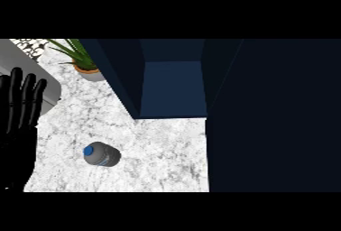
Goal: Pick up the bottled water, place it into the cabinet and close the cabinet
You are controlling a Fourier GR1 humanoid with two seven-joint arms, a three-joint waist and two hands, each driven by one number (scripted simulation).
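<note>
A dark navy panel [279,113] fills the right side of the head view. Beside it is the navy cabinet [123,76], its open compartment showing a blue inner surface. The white-and-grey marbled counter [166,149] spreads in front. The left hand [16,135] shows at the left edge, black, fingers straight, pointing up and slightly apart, holding nothing. A potted plant [83,61] with long green leaves sits near the cabinet's left wall. The bottled water [101,154] stands on the counter, well apart from the cabinet and near the hand without touching it. It has a round blue cap and a greyish body.
</note>
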